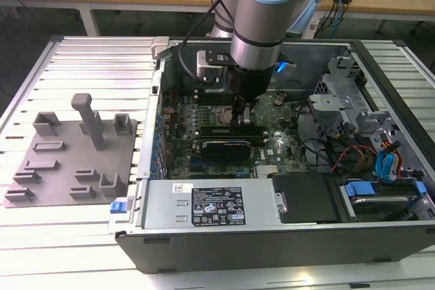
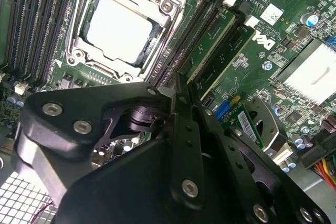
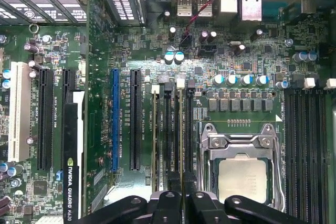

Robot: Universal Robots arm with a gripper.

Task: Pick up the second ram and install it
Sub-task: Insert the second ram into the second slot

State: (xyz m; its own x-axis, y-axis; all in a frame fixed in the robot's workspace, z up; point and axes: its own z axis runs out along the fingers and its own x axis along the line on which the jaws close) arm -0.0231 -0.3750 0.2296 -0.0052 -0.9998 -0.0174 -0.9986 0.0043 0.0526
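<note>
White lettering runs along the graphics card (image 3: 71, 192); a printed black label (image 1: 216, 207) tops the power supply (image 1: 163, 202).

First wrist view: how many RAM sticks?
2, in the slots beside the CPU socket: the second ram at the gripper, another stick farther from the socket. More may be hidden.

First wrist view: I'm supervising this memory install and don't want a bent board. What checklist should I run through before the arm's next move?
1. Grip: the black gripper is shut on the thin dark-green second ram stick: ok.
2. Alignment: the stick runs parallel to the long black memory slots: ok.
3. Seating depth and end latches: cannot tell.
4. Spacing: the neighbouring memory stick stands apart from the held one: ok.
5. Clearance: the silver processor socket lies beside the gripper, untouched: ok.
</note>
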